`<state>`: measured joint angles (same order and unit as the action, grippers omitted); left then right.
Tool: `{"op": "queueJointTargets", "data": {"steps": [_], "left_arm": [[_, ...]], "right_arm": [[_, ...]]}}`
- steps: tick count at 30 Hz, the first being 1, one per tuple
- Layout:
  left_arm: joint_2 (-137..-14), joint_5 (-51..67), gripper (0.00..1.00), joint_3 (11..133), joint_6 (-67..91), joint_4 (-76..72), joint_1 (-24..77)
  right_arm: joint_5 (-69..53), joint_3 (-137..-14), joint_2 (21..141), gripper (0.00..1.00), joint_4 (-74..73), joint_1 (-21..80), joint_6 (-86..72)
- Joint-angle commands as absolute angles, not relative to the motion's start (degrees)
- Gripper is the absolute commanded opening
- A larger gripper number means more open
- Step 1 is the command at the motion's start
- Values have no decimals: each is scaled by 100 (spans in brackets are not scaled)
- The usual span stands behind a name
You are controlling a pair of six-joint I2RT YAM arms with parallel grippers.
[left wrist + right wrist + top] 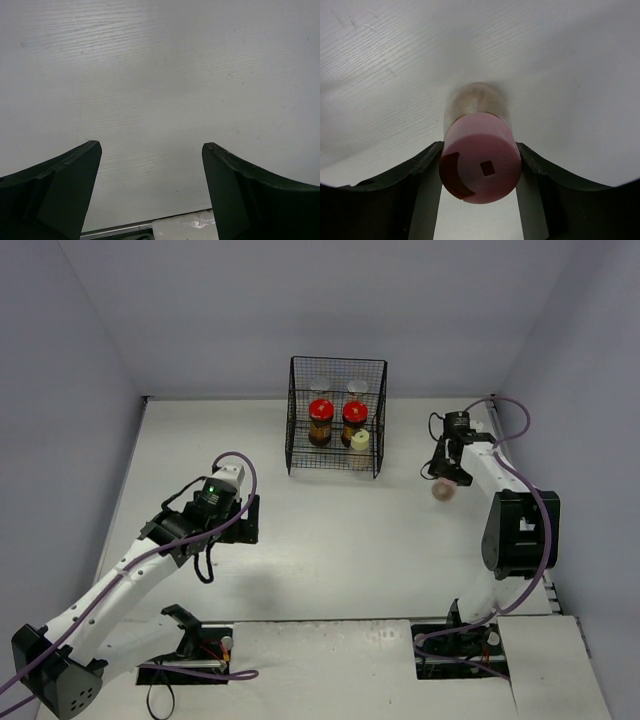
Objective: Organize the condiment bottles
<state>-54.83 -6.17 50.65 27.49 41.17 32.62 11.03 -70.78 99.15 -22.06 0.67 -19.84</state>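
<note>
My right gripper (480, 150) is shut on the pink-capped bottle (480, 167), its fingers (427, 165) pressing both sides of the cap. From above, that bottle (442, 490) sits with the right gripper (445, 478) to the right of the basket. Inside the black wire mesh basket (292, 420) stand two red-lidded jars (320, 408) (354, 410), a yellow-green-capped bottle (360, 438) and two silver-capped bottles (320, 385) (357, 387) behind them. My left gripper (151, 150) is open over bare table, nothing between its fingers (75, 175). From above, the left gripper (238, 525) is left of and nearer than the basket.
White walls close the table at the back and both sides. A white panel edge (185, 225) shows under the left gripper. The right arm's cable (520, 430) loops near the right wall.
</note>
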Motion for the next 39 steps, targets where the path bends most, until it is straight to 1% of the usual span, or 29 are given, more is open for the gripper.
{"op": "queueJointTargets", "data": {"steps": [1,2,3,4,5,8,10,14,18,22,29,33,39], "left_arm": [[-5511,-607,83,5142,2725,3841,3243],[-5519,-589,83,5142,2733,3823,3243],[-5537,-580,83,5142,2742,3806,3243],[-5546,-545,83,5133,2751,3797,3243],[-5563,-536,83,5142,2751,3771,3243],[-5616,-475,83,5150,2768,3718,3243],[-5660,-457,83,5150,2777,3700,3234],[-5748,-431,83,5212,2769,3674,3243],[-5792,-492,83,5300,2707,3735,3243],[-5801,-589,83,5361,2646,3832,3243],[-5748,-721,83,5414,2663,4025,3243],[-5695,-791,83,5423,2698,4122,3243],[-5529,-949,83,5449,2751,4315,3243]], "right_arm": [[1125,-7084,9457,46,-1986,26,-2022],[1099,-7093,9440,42,-1969,26,-2013],[1081,-7084,9413,32,-1960,18,-1978],[1046,-7084,9352,28,-1943,26,-1960],[968,-7075,9317,18,-1908,35,-1943],[800,-7084,9132,5,-1828,140,-1828],[738,-7163,8974,1,-1828,237,-1714],[773,-7671,8772,0,-2135,745,-1495],[730,-8471,8719,0,-2434,1238,-1362],[589,-9489,8859,0,-2706,1687,-1318],[317,-10580,9219,0,-2733,2513,-1239],[237,-10898,9710,0,-2707,2952,-1257],[220,-10706,10177,0,-2050,3296,-1529]]}}
